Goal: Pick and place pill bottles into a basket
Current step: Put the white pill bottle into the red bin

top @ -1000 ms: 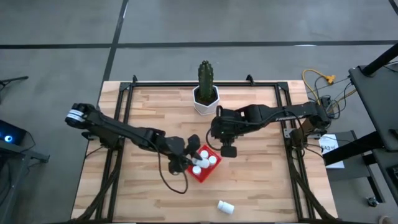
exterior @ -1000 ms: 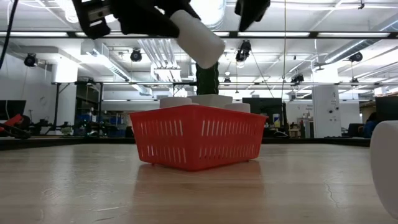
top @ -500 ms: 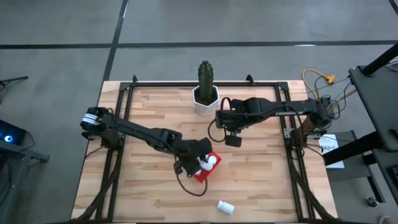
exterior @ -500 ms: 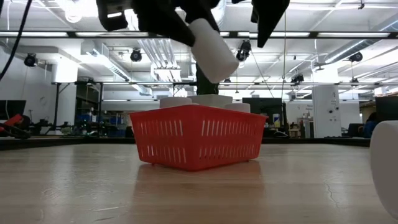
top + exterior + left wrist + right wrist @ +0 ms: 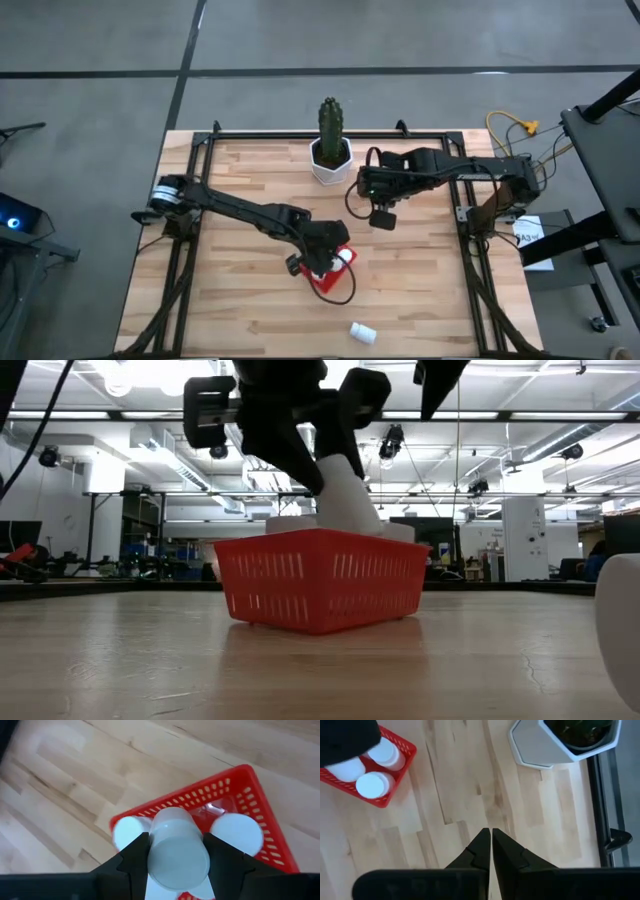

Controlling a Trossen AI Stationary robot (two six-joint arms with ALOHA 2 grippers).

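The red basket (image 5: 332, 274) stands mid-table with white pill bottles (image 5: 237, 833) upright inside it. My left gripper (image 5: 318, 256) hangs over the basket, shut on one more pill bottle (image 5: 346, 495). In the left wrist view this bottle (image 5: 177, 851) shows end-on between my fingers, above the basket (image 5: 243, 774). My right gripper (image 5: 381, 219) is shut on nothing, up in the air to the far right of the basket; its fingertips (image 5: 490, 836) meet over bare wood. Another pill bottle (image 5: 362, 332) lies on its side near the table's front edge. My left gripper pinches the pill bottle's round side wall (image 5: 156, 838) between its two fingers (image 5: 134, 861). The fingers slant down from the table's left, along the bottle. The bottle is tilted, and its lower end (image 5: 362, 522) dips behind the basket's rim (image 5: 320, 538); whether it rests on anything there, I cannot tell.
A white hexagonal pot with a green cactus (image 5: 331, 158) stands at the table's far edge, behind the basket; the right wrist view shows the pot (image 5: 565, 742) too. The low view shows the loose bottle (image 5: 620, 635) large at the right edge. Bare wood lies on both sides of the basket.
My left gripper has gone toward the table's right edge and down, tipping more steeply. Its bottle, which hung above the basket, now dips behind the rim. My right gripper, shut throughout, has drawn away from the basket toward the far right and risen a little.
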